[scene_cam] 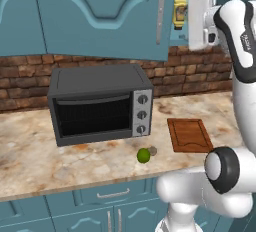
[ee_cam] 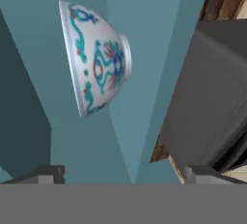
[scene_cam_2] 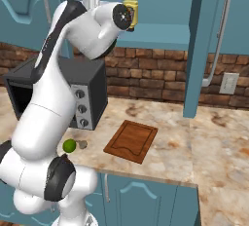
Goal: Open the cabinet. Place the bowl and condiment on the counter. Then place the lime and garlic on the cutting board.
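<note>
1. Hand view, rolled sideways: I see the white porcelain bowl with teal and red painted patterns [ee_cam: 96, 59] against the teal cabinet interior, ahead of my gripper [ee_cam: 123, 172]. Its two dark fingertips [ee_cam: 46, 172] stand wide apart with nothing between them.
2. Left base view: my arm is raised to the opened teal upper cabinet [scene_cam: 115, 16], where the small yellow condiment bottle [scene_cam: 178, 15] sits on the shelf.
3. The round green lime [scene_cam: 143, 155] and the small grey-brown garlic bulb [scene_cam: 153, 150] lie just beside each other on the beige marbled stone counter [scene_cam: 50, 151], in front of the dark grey toaster oven [scene_cam: 97, 103].
4. The brown wooden cutting board [scene_cam: 189, 135] lies bare, to the right of them.
</note>
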